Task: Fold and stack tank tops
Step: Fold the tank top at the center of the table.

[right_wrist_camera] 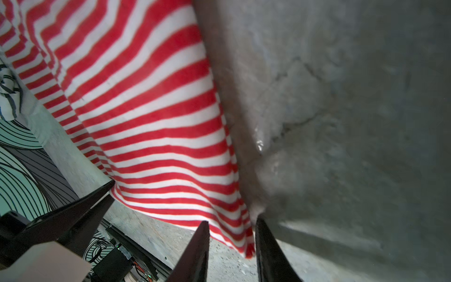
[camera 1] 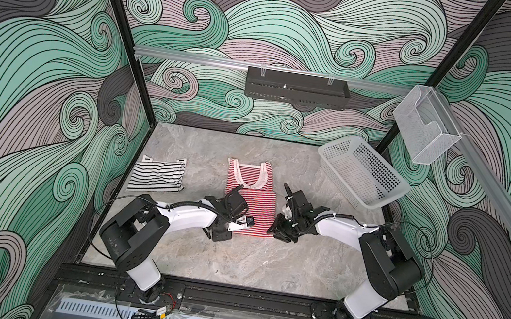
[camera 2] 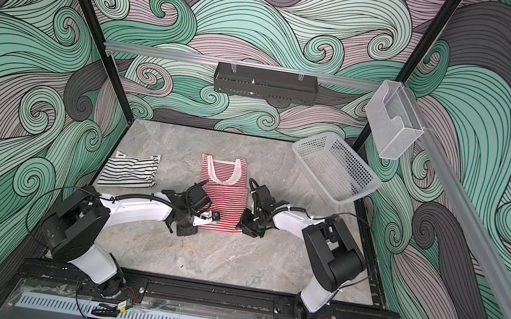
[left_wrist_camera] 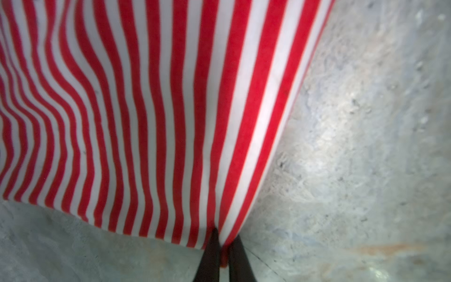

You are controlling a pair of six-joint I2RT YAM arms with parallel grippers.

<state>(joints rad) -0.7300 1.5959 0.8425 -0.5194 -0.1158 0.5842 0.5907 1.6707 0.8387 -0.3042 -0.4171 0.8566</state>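
Inspecting the red-and-white tank top (camera 1: 257, 208): lies flat near the middle of the table (camera 1: 231, 266), runs lengthwise from the front edge toward the back edge, with cream neckline at the far end and hem at the near end. Shows the left gripper (left_wrist_camera: 222, 234) at the near left hem corner, clamped on the fabric edge with its black fingers pressed together. Shows the right gripper (right_wrist_camera: 231, 221) at the near right hem corner, with fingers parted and the corner sitting between them, not pinched. Places both arms level at the hem, one per corner, neither nearer to the neckline. Reads as the start of a lengthwise fold: calls for carrying the hem away from the front edge, along the long axis, over the body toward the straps. Requires a firm hold on the right corner first; otherwise risks a skewed fold dragged from the left side only. Finds the black-and-white tank top (camera 1: 157, 175) already folded, near the left edge, well apart. Notes the white basket (camera 1: 362, 173) at the back right corner, away from the fold line.
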